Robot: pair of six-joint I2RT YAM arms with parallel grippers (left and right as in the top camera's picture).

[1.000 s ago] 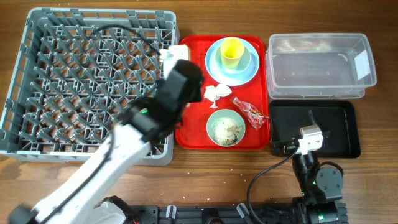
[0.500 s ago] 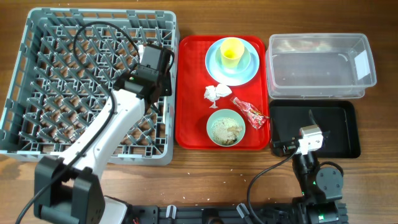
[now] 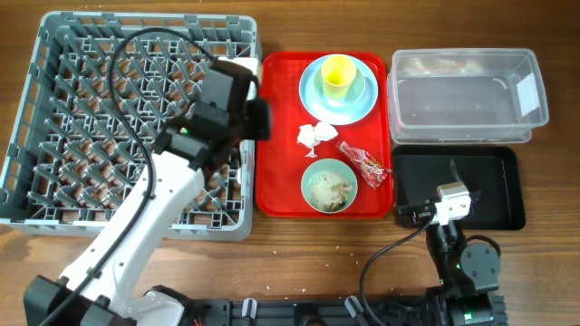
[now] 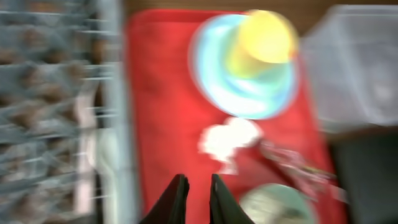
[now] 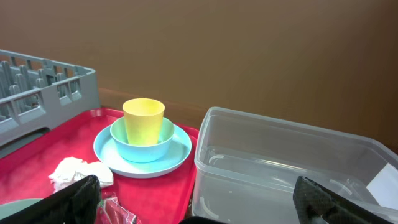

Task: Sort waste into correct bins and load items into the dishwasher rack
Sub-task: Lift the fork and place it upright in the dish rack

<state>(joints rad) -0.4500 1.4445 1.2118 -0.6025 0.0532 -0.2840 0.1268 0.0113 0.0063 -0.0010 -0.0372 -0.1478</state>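
A large square grey plastic dishwasher rack with lattice walls and upright pegs filled the far-left corner of the wooden table. Just beside it, toward the middle of the far edge, lay a red rectangular serving tray. On the tray's far end sat a light blue round plate carrying a light blue dish, and a small yellow cup stood upright inside the dish. Nearer the middle of the tray lay a crumpled white paper napkin, with a small red printed plastic wrapper beside it. At the tray's near end a pale green bowl held whitish-beige rice-like crumbs. A clear rectangular plastic tub with a white label occupied the far-right corner, and a shallow black rectangular tray lay directly on its near side. The left hand hung above the tray's left strip beside the rack wall. Its fingers were drawn almost together on nothing, though that view was blurred. The right hand sat by the near edge next to the black tray, its fingers spread wide and empty.
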